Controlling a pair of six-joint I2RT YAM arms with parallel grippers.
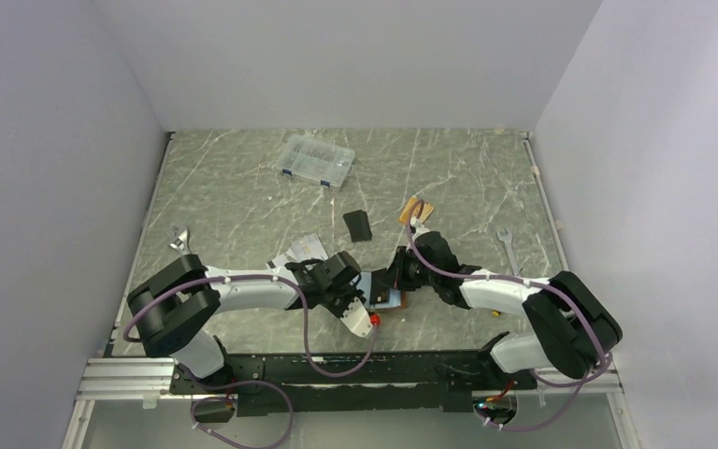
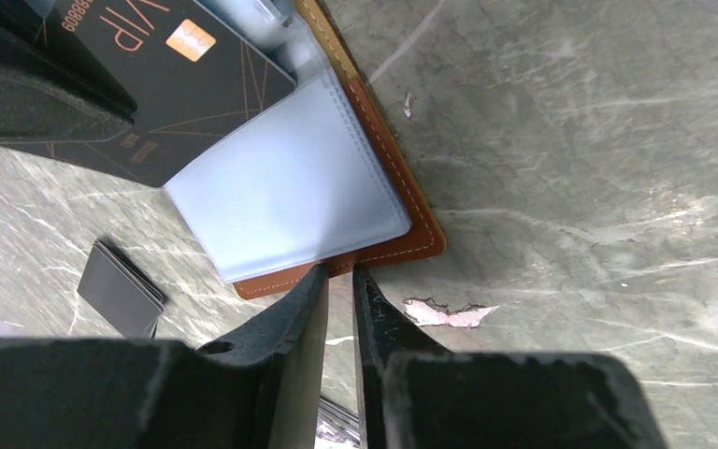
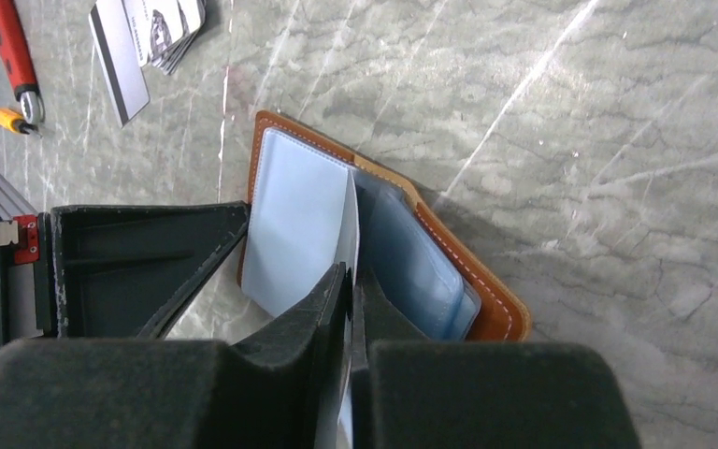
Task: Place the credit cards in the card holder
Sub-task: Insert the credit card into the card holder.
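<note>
While the right claw (image 3: 350, 281) pinches a stiff black card over the card holder (image 3: 491, 304) by the worktop's (image 3: 570, 140) near edge, the left claw (image 2: 338, 276) sits almost closed at its leather rim, grip unclear; stiff, slick-looking credit cards (image 3: 145, 42) nearby probably want edge holds.

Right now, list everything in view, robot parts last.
card holder: one, brown leather, open between the grippers
clear sleeves: several, pale blue, inside the holder
VIP card: one, black, held above the sleeves
credit cards: small stack, silver-grey, left of the holder
compartment box: one, clear, far side
flat rectangle: one, black, mid-table
wrenches: two, silvery, one left, one right
red-handled tool: one, red, near edge
tan object: one, orange-brown, beyond right gripper, unidentifiable
left gripper: one, black, at holder's edge
right gripper: one, black, shut on VIP card
</note>
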